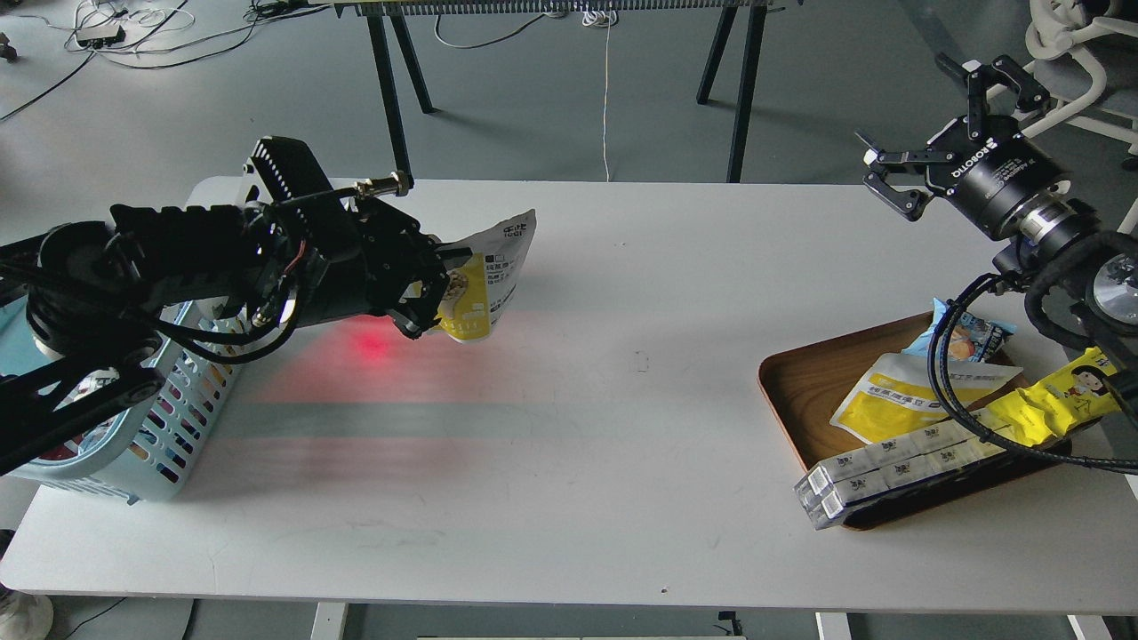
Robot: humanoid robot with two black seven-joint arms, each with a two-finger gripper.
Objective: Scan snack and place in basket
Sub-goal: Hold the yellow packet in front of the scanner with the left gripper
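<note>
Yellow below and white above, the snack (484, 284) is clamped in the left gripper (433, 289), whose fingers close on the pouch's near edge. The pouch hangs tilted just past the gripper's tips, lifted clear of the white tabletop (569, 391), its white top corner pointing up and away and its dark text panel facing outward. Directly beneath the gripper a red glow (369, 345) spreads over the tabletop, with fainter reddish bands trailing below it.

Behind the left gripper, back along its arm and lower, stands the light blue basket (169, 427) with slotted sides, partly hidden by the arm's black links and cables. Its contents are mostly hidden.

Well apart, on the far side of the tabletop from the left gripper, the right gripper (925, 133) is raised in the air with its fingers spread wide and nothing between them. Below it and toward the robot lies a brown wooden tray (800, 382). In the tray rest a yellow-white pouch (898, 400), a blue packet (973, 333) behind it, a yellow wrapper with a cartoon girl (1058, 396), and a long clear box of small packs (889, 471) overhanging the tray's near rim.
</note>
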